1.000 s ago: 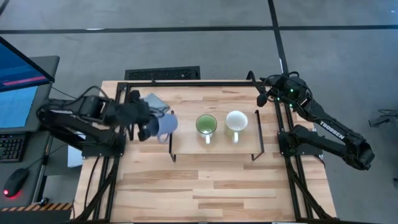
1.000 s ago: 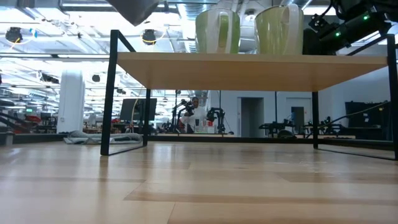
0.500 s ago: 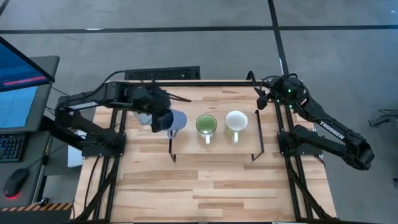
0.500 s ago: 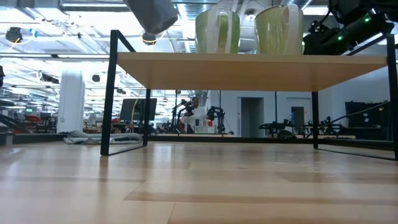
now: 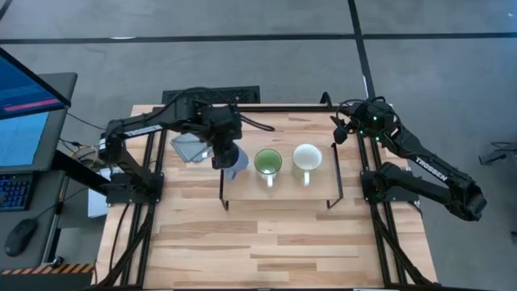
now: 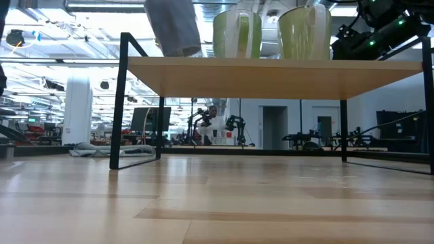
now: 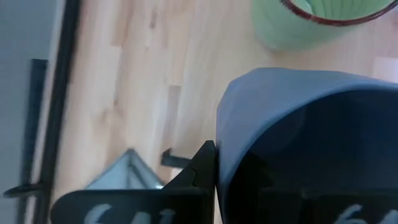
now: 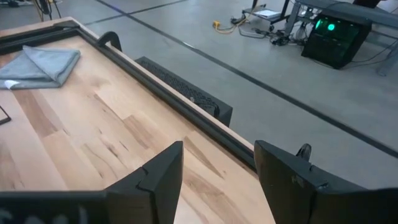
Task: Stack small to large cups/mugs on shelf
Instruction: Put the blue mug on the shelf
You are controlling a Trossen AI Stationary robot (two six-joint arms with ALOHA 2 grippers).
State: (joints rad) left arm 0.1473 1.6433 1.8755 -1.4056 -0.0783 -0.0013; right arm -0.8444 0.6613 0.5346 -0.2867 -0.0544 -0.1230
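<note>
Blue mug (image 5: 235,162) held at the left end of the shelf (image 5: 323,187), in the air above the board's edge in the low view (image 6: 173,27), tilted, just beside the green mug (image 5: 268,162). Clamped in the left claw (image 5: 221,153), whose fingers are pressed together on the mug's wall; seen close up from the left wrist as a wide blue-grey body (image 7: 298,124) with a dark inside. Nothing visible in it. Green mug upright in the middle of the shelf, open mouth up, pale green inside with a dark rim line (image 7: 323,12), handle toward the front of the worktop; looks empty. Cream-white mug (image 5: 307,158) upright just to its right, slightly the largest of the three, handle also toward the front, looks empty. Both standing on the light-wood board on thin black wire legs (image 6: 122,102). Folded grey cloth (image 5: 189,146) lying flat on the worktop (image 5: 283,242) left of the shelf, partly under the left arm. Right claw (image 5: 346,126) waiting off the shelf's back right corner, near the worktop's far edge, fingers (image 8: 155,174) apart with nothing between them.
</note>
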